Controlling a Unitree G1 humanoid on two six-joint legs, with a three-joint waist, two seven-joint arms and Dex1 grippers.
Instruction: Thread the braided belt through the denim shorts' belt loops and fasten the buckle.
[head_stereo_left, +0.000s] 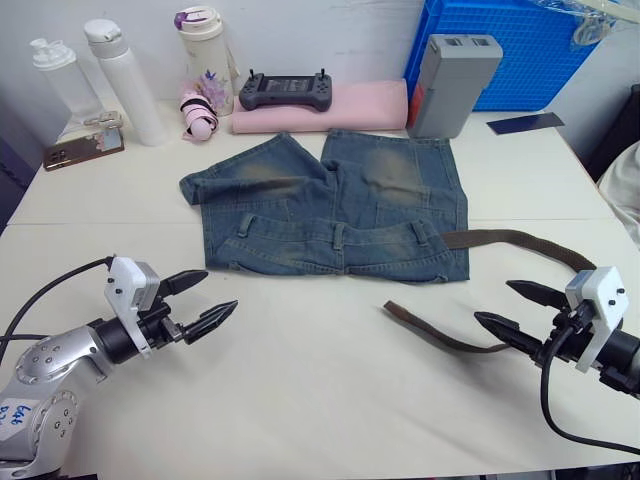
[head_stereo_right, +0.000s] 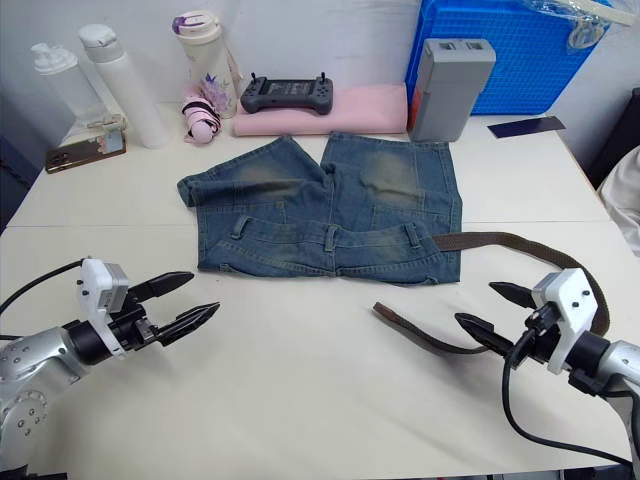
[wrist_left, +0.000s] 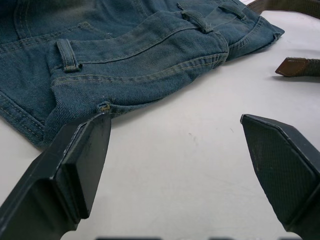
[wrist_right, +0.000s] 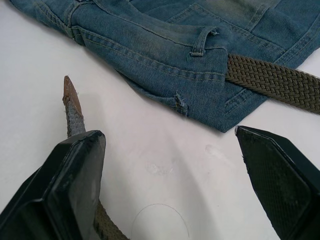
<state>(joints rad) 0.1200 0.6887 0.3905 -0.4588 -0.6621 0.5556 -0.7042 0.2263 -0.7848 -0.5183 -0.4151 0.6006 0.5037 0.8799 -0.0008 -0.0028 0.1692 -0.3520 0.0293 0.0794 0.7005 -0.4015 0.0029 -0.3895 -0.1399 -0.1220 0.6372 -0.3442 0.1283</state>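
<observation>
On the white table (head_stereo_left: 330, 400) the shorts (head_stereo_left: 335, 205) are lying flat, and the belt (head_stereo_left: 520, 240) is going under their right waist corner and curving round to a free tip near the right gripper (head_stereo_left: 510, 308). The left gripper (head_stereo_left: 200, 300) and the right one are both hanging spread wide, gripping nothing, so I judge the threading is hardly begun; the buckle is hidden and the fastening is not yet done.

The room was bright and evenly lit from overhead, the white bench (head_stereo_left: 330, 400) carrying soft shadows, everything sharp.

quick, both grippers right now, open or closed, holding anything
Left gripper: open, holding nothing, beside the faded blue-grey denim shorts.
Right gripper: open, holding nothing, over the dark-brown braided belt on the table.
</observation>
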